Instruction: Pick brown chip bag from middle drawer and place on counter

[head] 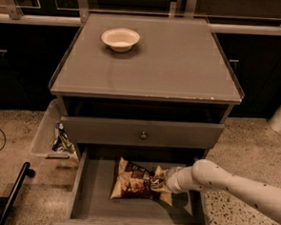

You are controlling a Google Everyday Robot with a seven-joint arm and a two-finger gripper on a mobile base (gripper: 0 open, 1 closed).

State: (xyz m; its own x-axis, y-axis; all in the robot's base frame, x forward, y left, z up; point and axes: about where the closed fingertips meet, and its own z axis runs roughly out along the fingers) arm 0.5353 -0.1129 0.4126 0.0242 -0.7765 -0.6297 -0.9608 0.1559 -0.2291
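The brown chip bag (134, 183) lies flat in the open middle drawer (92, 197), slightly right of its centre, with tan ends and chip pictures showing. My gripper (162, 183) reaches in from the right on a white arm (231, 187) and sits down in the drawer, right at the bag's crumpled right end and touching it. The gripper's tip is partly hidden against the dark bag. The counter (172, 59) is the grey cabinet top above the drawers.
A white bowl (120, 38) stands at the counter's back left. The closed drawer front with a round knob (143, 135) overhangs the open drawer's back. A clear bin (51, 135) with small items sits on the floor to the left, with a black bar (14, 192) nearby.
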